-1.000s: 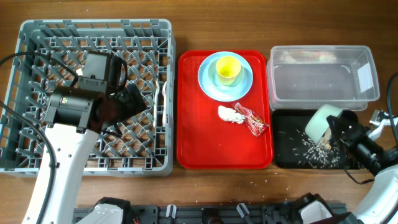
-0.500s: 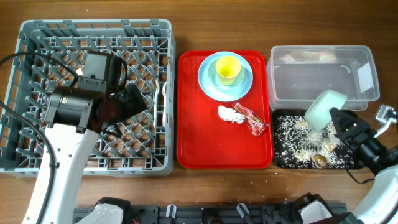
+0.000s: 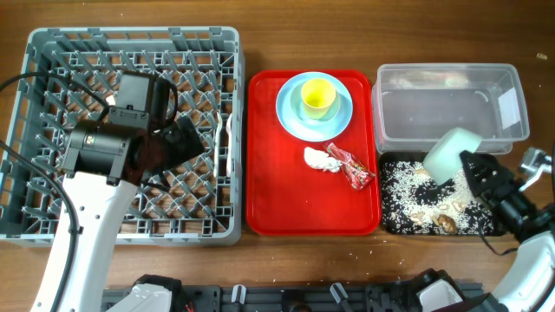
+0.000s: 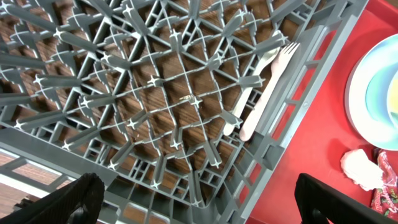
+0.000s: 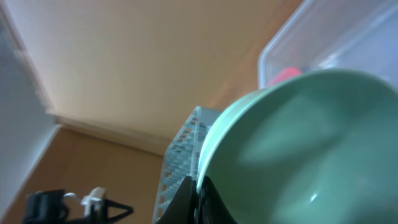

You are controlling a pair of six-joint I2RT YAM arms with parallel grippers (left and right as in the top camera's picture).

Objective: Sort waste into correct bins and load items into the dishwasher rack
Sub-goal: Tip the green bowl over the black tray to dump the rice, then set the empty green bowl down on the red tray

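My right gripper (image 3: 475,173) is shut on the rim of the pale green bowl (image 3: 451,156), which is tipped on its side over the black tray (image 3: 392,227). White grains and brown bits (image 3: 425,195) cover that tray's floor. The right wrist view shows the bowl's empty inside (image 5: 311,149) with the gripper (image 5: 199,193) pinching its rim. My left gripper (image 4: 199,208) hangs open over the grey rack (image 3: 130,39). A white fork (image 4: 273,81) and spoon (image 4: 245,99) lie in the rack by its right wall. The white paper wad (image 3: 318,158) and red wrapper (image 3: 355,166) lie on the red tray (image 3: 286,199).
A light blue plate (image 3: 290,117) at the back of the red tray carries a bowl with the yellow cup (image 3: 317,95) in it. The clear tub (image 3: 451,104) stands behind the black tray. No grains lie on the wooden table (image 3: 364,256) in front.
Grains and brown bits have poured from the tipped bowl into the black tray and now cover its floor. The bowl has shifted slightly up and back. The left arm has not moved.
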